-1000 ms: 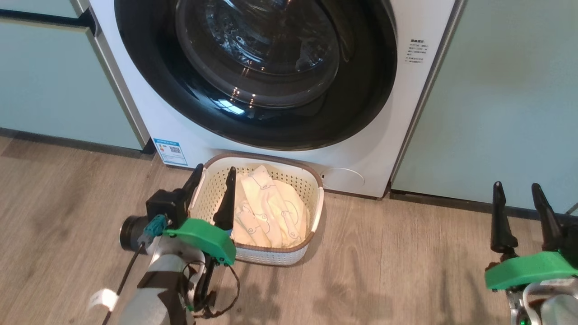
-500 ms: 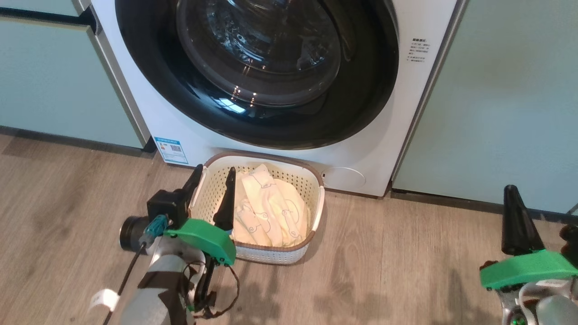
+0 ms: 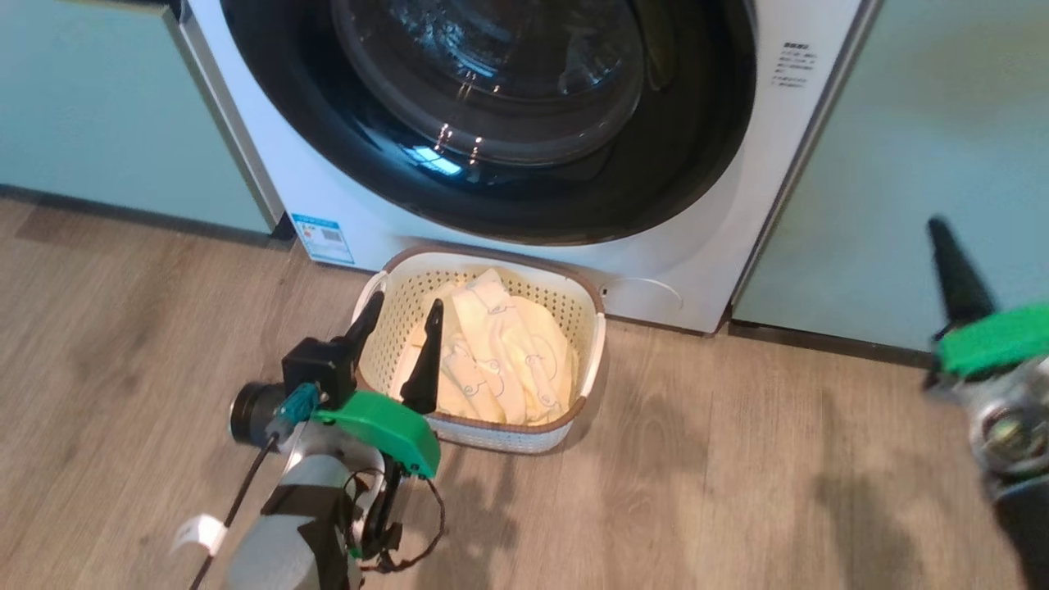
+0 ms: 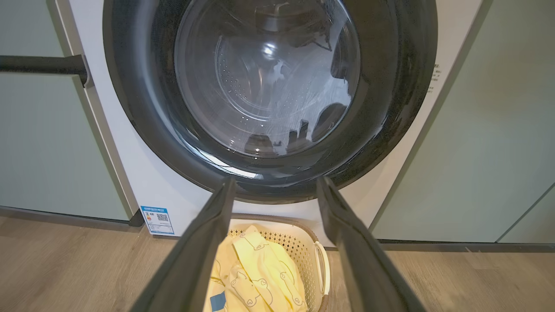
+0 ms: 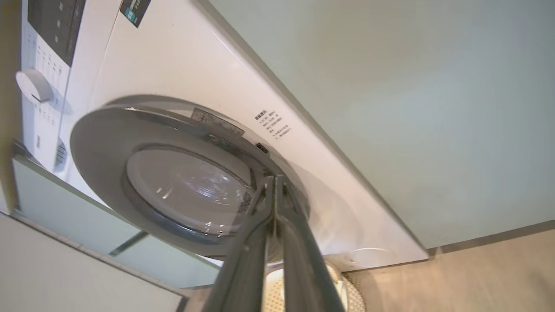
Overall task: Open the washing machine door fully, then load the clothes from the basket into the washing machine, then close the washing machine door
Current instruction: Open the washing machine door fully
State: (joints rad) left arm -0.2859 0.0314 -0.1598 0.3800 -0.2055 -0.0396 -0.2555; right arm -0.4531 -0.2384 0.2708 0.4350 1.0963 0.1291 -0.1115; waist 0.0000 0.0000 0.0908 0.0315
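The floor (image 3: 737,492) before me is of wood-look planks in grey-brown, with the grain running front to back in my head view. Directly on it stands the basket (image 3: 500,438), upright, just in front of the washing machine (image 3: 705,246); it seems they are not touching, but the gap is hard to see. The washing machine stands on the same floor, between two pale teal cabinets (image 3: 98,123). A dark plinth (image 3: 819,342) runs under the cabinets where they meet the planks.
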